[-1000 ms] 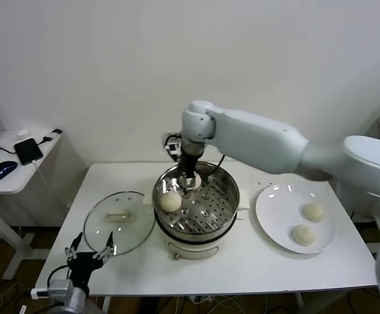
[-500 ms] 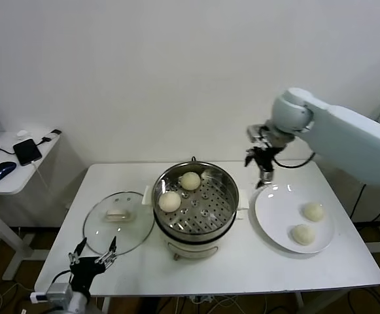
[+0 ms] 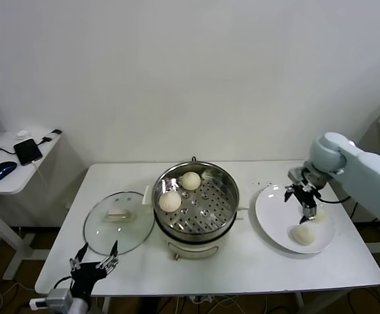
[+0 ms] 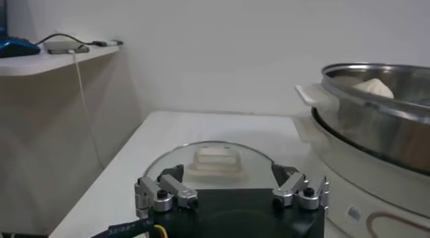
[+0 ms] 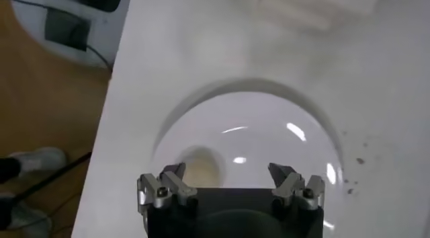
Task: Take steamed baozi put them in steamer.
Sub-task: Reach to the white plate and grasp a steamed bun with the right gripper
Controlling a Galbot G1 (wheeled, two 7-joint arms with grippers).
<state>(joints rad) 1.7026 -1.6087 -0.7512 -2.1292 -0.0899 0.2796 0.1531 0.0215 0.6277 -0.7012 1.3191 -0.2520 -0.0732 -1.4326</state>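
Observation:
The steel steamer (image 3: 224, 210) stands mid-table with two steamed baozi on its perforated tray, one at the left (image 3: 170, 201) and one at the back (image 3: 190, 180). Two more baozi lie on the white plate (image 3: 272, 210): one at the front (image 3: 303, 234), one (image 3: 320, 214) mostly hidden behind my right gripper (image 3: 307, 208). That gripper is open and empty well above the plate. In the right wrist view the gripper (image 5: 228, 180) is open over the plate (image 5: 269, 142), with a baozi (image 5: 200, 167) close to one fingertip. My left gripper (image 3: 93, 265) is open and parked above the table's front left.
The round glass lid (image 3: 119, 221) lies on the table left of the steamer; it also shows in the left wrist view (image 4: 215, 162), beside the steamer wall (image 4: 383, 125). A side desk (image 3: 13, 167) with a phone and mouse stands at far left.
My right arm left a second baozi in the steamer, swung right across the table and came down over the plate. The left arm stayed parked.

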